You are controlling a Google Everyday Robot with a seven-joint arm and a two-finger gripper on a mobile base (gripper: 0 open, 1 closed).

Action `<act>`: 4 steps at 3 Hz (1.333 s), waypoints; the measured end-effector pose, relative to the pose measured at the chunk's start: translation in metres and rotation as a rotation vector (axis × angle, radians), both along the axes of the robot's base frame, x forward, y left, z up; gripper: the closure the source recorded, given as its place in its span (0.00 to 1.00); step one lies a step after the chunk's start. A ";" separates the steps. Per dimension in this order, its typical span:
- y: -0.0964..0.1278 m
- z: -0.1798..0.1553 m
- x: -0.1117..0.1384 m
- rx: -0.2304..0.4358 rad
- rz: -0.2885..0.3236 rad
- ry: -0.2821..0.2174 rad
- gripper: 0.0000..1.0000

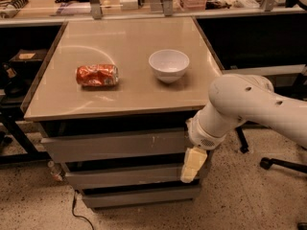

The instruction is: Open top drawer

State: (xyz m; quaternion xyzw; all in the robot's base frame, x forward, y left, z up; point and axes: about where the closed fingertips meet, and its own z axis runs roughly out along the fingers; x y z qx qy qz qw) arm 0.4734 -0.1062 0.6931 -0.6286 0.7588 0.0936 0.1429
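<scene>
The top drawer [115, 145] is the tall grey flat front just under the tan table top, with small pale scratches right of centre. It stands slightly out from the cabinet. Two shorter grey drawer fronts [129, 176] lie below it. My gripper [192, 166] hangs from the white arm [249, 109] at the right end of the drawers, its pale fingers pointing down in front of the middle drawer, just below the top drawer's right end.
A crushed red can [97, 75] and a white bowl [168, 65] sit on the tan table top [124, 95]. A cluttered shelf runs along the back. A chair base [283, 164] stands on the speckled floor at right. A cable [76, 210] lies at lower left.
</scene>
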 end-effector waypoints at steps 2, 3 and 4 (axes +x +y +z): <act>0.007 -0.020 0.020 0.002 0.019 0.000 0.00; 0.009 -0.029 0.023 0.007 0.024 0.004 0.00; 0.009 -0.029 0.023 0.006 0.024 0.004 0.00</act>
